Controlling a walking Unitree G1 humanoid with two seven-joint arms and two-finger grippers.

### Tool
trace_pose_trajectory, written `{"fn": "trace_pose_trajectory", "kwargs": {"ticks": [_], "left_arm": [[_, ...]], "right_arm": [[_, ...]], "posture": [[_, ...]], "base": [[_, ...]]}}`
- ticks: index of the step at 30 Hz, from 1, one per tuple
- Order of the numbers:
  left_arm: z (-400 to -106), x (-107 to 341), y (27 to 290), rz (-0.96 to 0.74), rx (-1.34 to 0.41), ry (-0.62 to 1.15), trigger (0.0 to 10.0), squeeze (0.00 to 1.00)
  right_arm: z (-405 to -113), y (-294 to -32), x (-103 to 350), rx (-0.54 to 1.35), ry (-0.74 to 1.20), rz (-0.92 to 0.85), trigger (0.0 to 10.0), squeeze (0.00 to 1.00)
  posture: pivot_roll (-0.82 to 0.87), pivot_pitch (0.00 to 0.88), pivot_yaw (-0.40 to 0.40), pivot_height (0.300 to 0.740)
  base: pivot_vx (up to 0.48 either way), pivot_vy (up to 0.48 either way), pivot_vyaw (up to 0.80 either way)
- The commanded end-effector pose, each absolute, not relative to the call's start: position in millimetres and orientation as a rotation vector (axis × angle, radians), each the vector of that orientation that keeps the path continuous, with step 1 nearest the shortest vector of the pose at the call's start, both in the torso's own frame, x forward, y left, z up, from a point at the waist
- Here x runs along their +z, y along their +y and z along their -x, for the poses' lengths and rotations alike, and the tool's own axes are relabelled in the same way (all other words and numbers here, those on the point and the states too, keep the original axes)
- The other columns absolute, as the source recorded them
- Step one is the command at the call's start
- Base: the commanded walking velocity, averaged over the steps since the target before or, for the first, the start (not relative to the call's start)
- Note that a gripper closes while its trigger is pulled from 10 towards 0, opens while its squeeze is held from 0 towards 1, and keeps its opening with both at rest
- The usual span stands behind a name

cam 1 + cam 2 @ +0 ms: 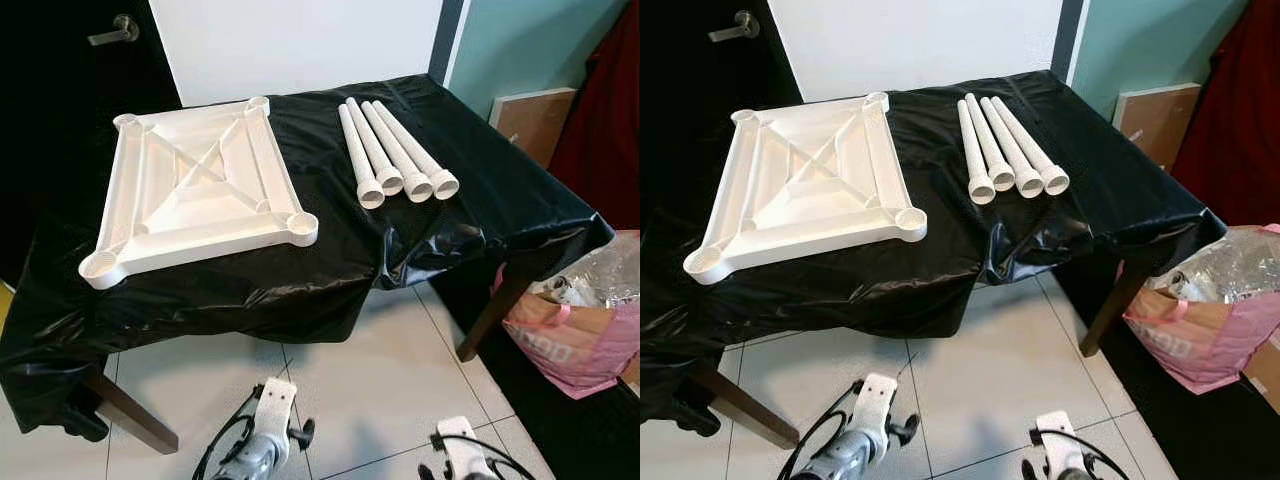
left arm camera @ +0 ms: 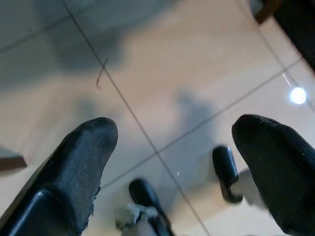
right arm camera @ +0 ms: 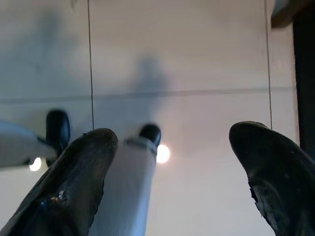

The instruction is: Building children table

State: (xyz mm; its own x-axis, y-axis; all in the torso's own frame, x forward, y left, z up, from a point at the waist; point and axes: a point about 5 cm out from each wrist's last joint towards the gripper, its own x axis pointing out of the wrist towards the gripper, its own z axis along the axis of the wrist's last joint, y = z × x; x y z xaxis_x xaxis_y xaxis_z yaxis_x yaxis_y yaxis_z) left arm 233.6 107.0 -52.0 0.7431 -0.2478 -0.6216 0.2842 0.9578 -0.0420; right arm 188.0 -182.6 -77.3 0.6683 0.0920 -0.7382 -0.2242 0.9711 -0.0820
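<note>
On the black-draped bench (image 1: 520,215), four white legs (image 1: 395,155) lay right of the upturned tabletop (image 1: 195,190). Below its edge, left hand (image 2: 167,147) and right hand (image 3: 167,162) hung spread wide.

Tabletop (image 1: 190,190) left of legs (image 1: 395,155)

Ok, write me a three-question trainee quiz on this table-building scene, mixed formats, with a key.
1. How many white legs lie on the black cloth?
2. True or false: the tabletop lies upside down, corner sockets facing up.
3. The left gripper and right gripper are: A) holding a leg each B) open, hanging over the floor C) resting on the cloth.

Key: 1. four; 2. true; 3. B
</note>
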Motion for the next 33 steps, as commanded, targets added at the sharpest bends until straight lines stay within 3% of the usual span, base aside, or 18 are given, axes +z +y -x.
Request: {"fn": "trace_pose_trajectory", "kwargs": {"ticks": [1,8,9,10,11,14,15,25,29,33], "left_arm": [[-235.1,-47.0,98.8,0.018,-0.460,0.644,10.0,1.00],[-253.6,-24.3,85.3,-0.024,-0.556,0.461,10.0,1.00],[-257.3,-17.9,81.5,-0.017,-0.580,0.412,10.0,0.00],[-257.3,-17.9,81.5,-0.017,-0.580,0.412,10.0,0.00],[-262.7,-5.4,75.2,0.001,-0.625,0.313,10.0,0.00],[-263.7,-2.5,73.9,0.006,-0.635,0.289,10.0,0.00],[-264.1,2.2,71.7,0.003,-0.658,0.249,10.0,0.00],[-262.9,45.0,64.9,-0.009,-0.799,-0.007,10.0,0.00],[-265.9,61.7,65.9,0.031,-0.783,-0.053,10.0,0.00],[-280.9,86.6,67.5,0.135,-0.656,-0.107,10.0,0.00]], "right_arm": [[-190.0,-181.4,-75.5,0.192,0.798,0.145,10.0,1.00],[-211.0,-180.5,-60.1,0.201,0.660,0.138,10.0,1.00],[-215.8,-179.7,-55.1,0.218,0.611,0.126,10.0,1.00],[-215.8,-179.7,-55.1,0.218,0.611,0.126,10.0,1.00],[-222.9,-177.8,-45.7,0.259,0.520,0.089,10.0,0.50],[-224.3,-177.5,-43.5,0.270,0.499,0.080,10.0,0.50],[-227.5,-177.9,-37.2,0.289,0.438,0.074,10.0,0.00],[-239.7,-178.3,10.2,0.366,0.089,0.075,10.0,0.00],[-243.8,-176.2,29.1,0.352,-0.007,0.090,10.0,0.00],[-253.8,-174.3,56.9,0.270,-0.140,0.074,10.0,0.00]], "posture": [[-0.13,0.000,0.013,0.740],[-0.14,0.000,0.018,0.740],[-0.15,0.003,0.020,0.740],[-0.15,0.003,0.020,0.740],[-0.16,0.008,0.021,0.740],[-0.16,0.008,0.021,0.740],[-0.17,0.015,0.023,0.740],[-0.20,0.039,0.032,0.740],[-0.21,0.049,0.035,0.740],[-0.23,0.065,0.039,0.740]], "base": [[0.000,0.000,0.00],[0.000,0.000,0.00],[0.000,0.000,0.00],[0.000,0.000,0.00],[0.000,0.000,0.00],[0.000,0.000,0.00],[0.000,0.000,0.00],[0.000,0.000,0.00],[0.000,0.000,0.00],[0.000,0.000,0.00]]}}
